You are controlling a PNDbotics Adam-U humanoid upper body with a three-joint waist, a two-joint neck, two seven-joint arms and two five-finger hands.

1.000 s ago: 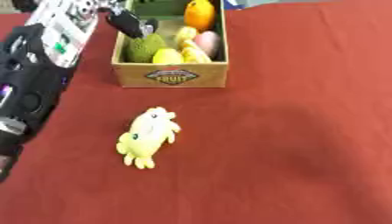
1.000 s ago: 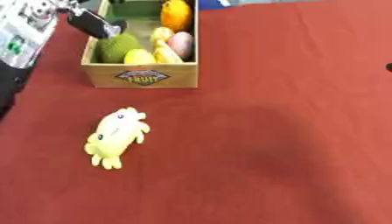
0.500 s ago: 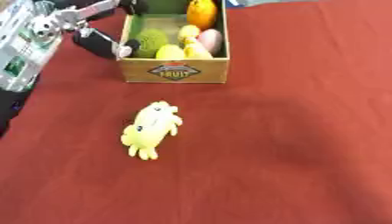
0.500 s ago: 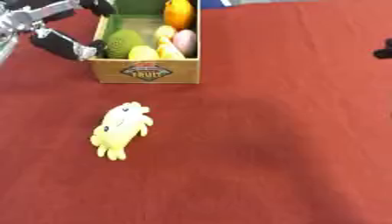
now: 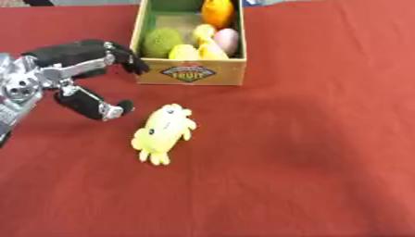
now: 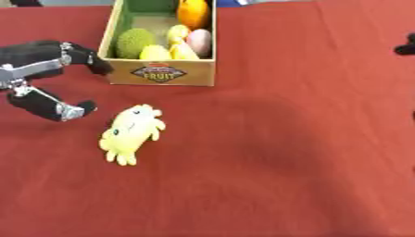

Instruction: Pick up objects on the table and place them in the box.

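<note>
Yellow plush toy (image 5: 165,133) lies on the red counter (image 5: 308,139), in front of the box (image 5: 191,73) and a little to its left, apart from the box's front wall. It lies tilted, with its rounded head end toward the box and its small legs pointing to the right and to the near left.

Just to the toy's left hangs the left hand (image 5: 61,78), which comes in from the left edge. Its fingers (image 5: 122,53) are spread wide and arch over toward the box's left front corner, while the thumb (image 5: 101,107) reaches out below them toward the toy. Nothing is held between them; the thumb tip is near the toy's head, but does not touch it.

The box is cardboard with a "FRUIT" label on its front, and stands at the far middle of the counter. Inside it lie a green round fruit (image 5: 162,41) at the left, several yellow pieces (image 5: 198,46) in the middle, a pink egg-shaped piece (image 5: 227,40) at the right and an orange one (image 5: 217,11) at the back.

A dark bit of the right hand (image 6: 406,48) shows at the right edge of the right eye view; its fingers cannot be made out.
</note>
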